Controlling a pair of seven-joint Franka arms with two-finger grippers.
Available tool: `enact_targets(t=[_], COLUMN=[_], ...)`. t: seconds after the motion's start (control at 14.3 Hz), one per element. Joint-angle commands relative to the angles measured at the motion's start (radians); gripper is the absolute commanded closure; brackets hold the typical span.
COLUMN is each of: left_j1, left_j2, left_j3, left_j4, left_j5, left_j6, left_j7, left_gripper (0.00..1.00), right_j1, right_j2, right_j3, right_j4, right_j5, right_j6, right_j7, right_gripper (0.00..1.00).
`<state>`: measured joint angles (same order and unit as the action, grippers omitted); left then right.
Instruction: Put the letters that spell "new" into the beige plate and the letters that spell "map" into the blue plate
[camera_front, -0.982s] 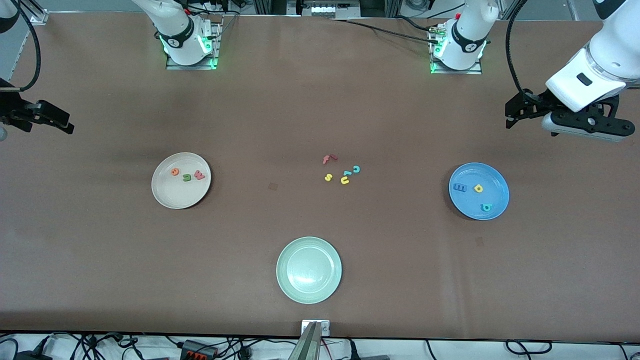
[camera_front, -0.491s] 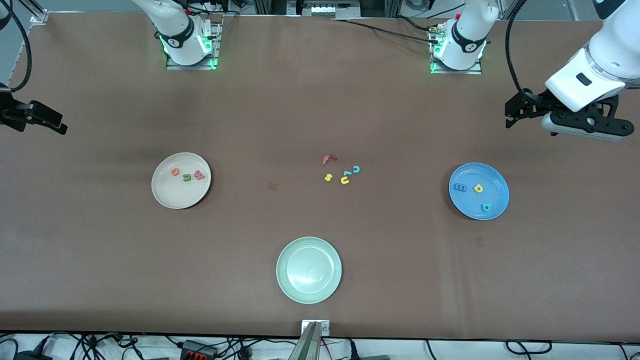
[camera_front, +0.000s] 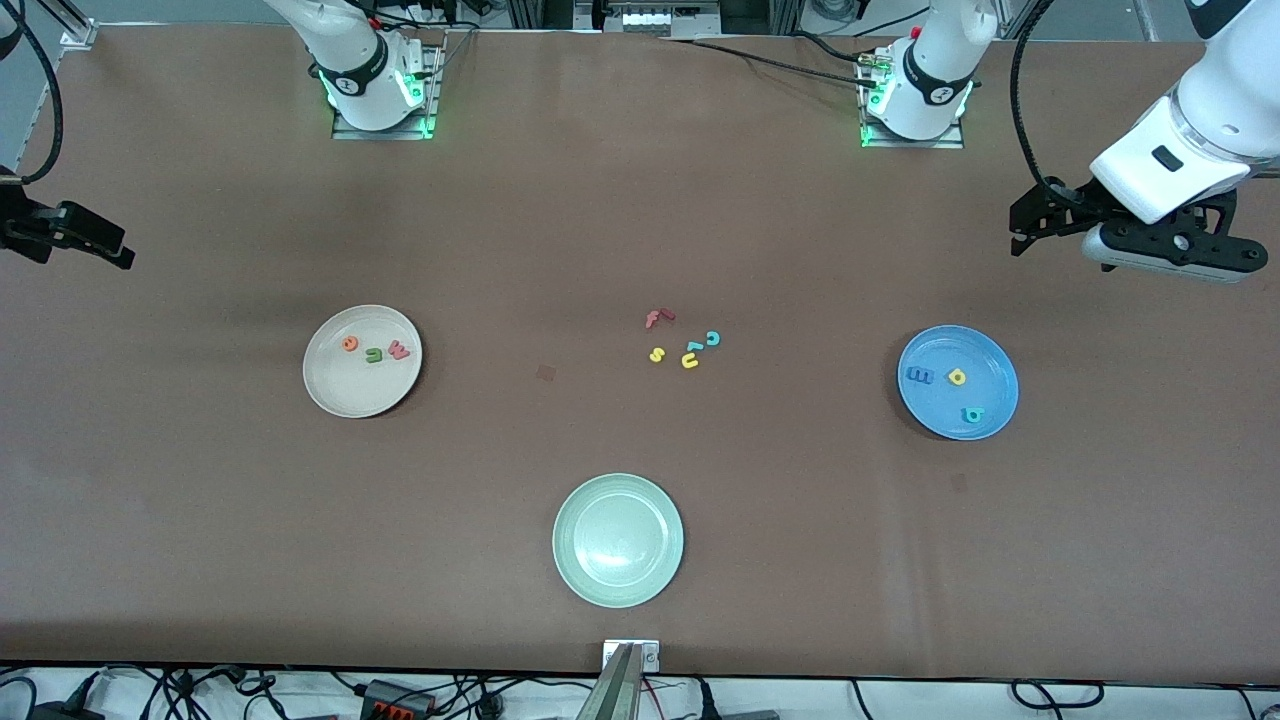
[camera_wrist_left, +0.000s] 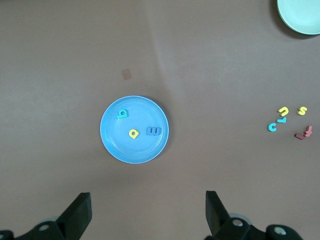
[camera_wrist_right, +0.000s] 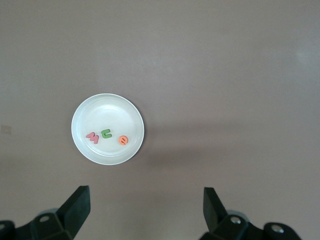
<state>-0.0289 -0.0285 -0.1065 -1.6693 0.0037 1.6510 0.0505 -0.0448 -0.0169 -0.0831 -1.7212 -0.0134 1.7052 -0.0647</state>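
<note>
Green n (camera_front: 374, 354), orange e (camera_front: 349, 343) & pink-red w (camera_front: 399, 350) lie in beige plate (camera_front: 345, 395); blue m (camera_front: 918, 376), yellow a (camera_front: 957, 377) & teal p (camera_front: 972, 414) lie in blue plate (camera_front: 990, 350). My left gripper (camera_wrist_left: 145, 210) hangs spread & empty over table by blue plate; my right gripper (camera_wrist_right: 145, 207), likewise spread & empty, hangs well apart from that plate, by beige plate.

From the right wrist camera you're looking straight down on the brown bench (camera_wrist_right: 225, 75), with the beige plate (camera_wrist_right: 82, 135) sitting on it. Inside the plate you have three small letters in a short row: the pink-red w (camera_wrist_right: 92, 137), the green n (camera_wrist_right: 105, 133) and the orange e (camera_wrist_right: 123, 140), lying close together without touching. At the edge of your view the right claw (camera_wrist_right: 146, 212) hangs over bare bench beside the plate, its two dark fingers (camera_wrist_right: 77, 205) spread wide with nothing between them.
</note>
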Motion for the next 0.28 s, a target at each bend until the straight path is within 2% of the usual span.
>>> enact_targets(t=[0.0, 0.21], left_j1=[0.004, 0.004], left_j2=[0.015, 0.013], left_j3=[-0.004, -0.004], left_j4=[0.034, 0.034], left_j5=[-0.002, -0.002], left_j6=[-0.031, -0.034], left_j7=[0.023, 0.022], left_gripper=[0.00, 0.00], right_j1=[-0.012, -0.013], right_j2=[-0.009, -0.009], right_j3=[0.011, 0.009], right_j4=[-0.014, -0.014], right_j5=[-0.008, -0.010], right_j6=[0.011, 0.010], right_j7=[-0.010, -0.014], right_gripper=[0.00, 0.00])
